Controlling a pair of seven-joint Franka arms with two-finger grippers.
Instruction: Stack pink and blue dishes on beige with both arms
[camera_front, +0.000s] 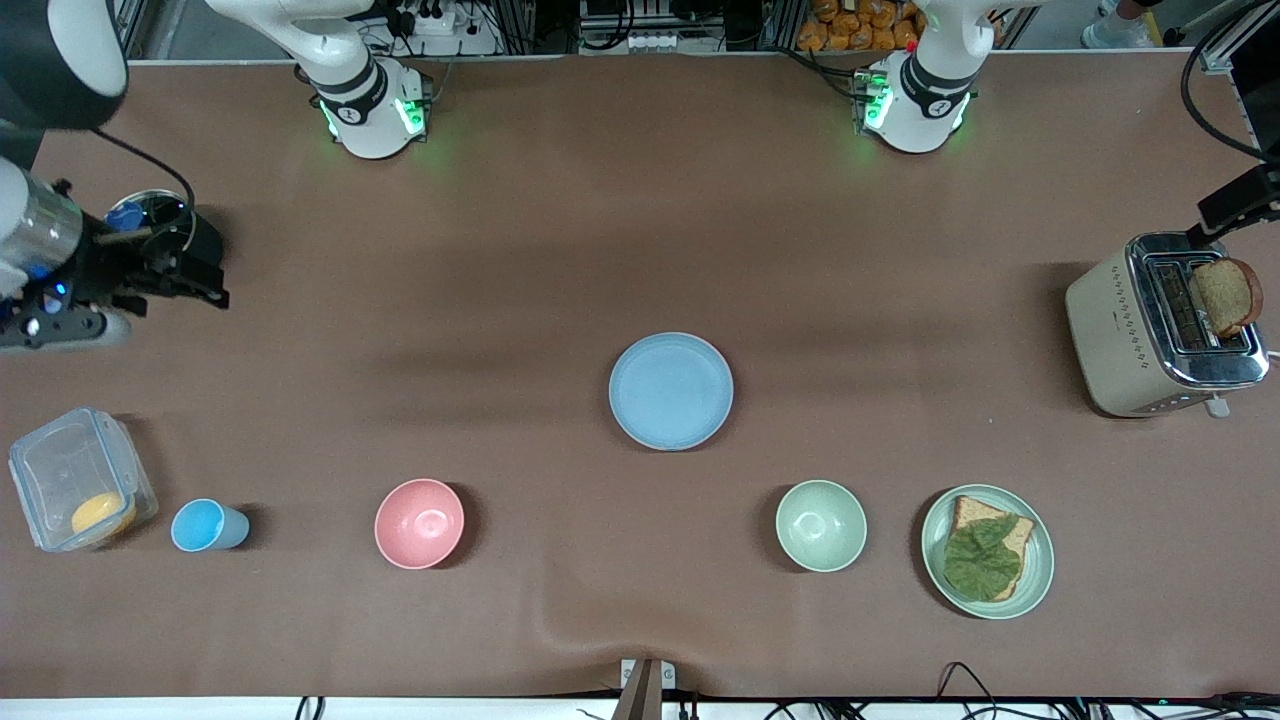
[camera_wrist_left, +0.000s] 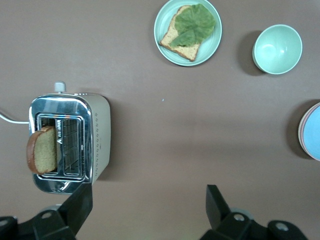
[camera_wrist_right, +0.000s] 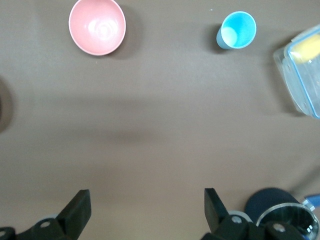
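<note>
Nearest the front camera lies the green plate (camera_front: 1040, 560) bearing a bread slice (camera_front: 990, 530) topped with a lettuce leaf (camera_front: 982, 560), toward my left arm's end of the table; beside it sits the green bowl (camera_front: 821, 525), then the pink bowl (camera_front: 419, 523), the small blue cup (camera_front: 205, 525) standing upright, and a clear lidded container (camera_front: 70, 470) with something orange inside, at my right arm's end. Farther from the camera, mid-table, rests the light blue plate (camera_front: 671, 390); in the left wrist view a pink rim (camera_wrist_left: 300, 131) shows just under its edge, so the blue plate lies on the pink one, and whether a beige plate lies beneath I cannot tell. My left gripper (camera_wrist_left: 150, 210) hangs with its fingers (camera_wrist_left: 216, 202) spread wide and nothing between them, over bare table next to the beige-and-chrome toaster (camera_front: 1130, 330), from whose slot a toast slice (camera_front: 1226, 296) sticks up. My right gripper (camera_wrist_right: 147, 212) hangs likewise spread and empty, over bare table near a dark saucepan. Both arms are moving.
</note>
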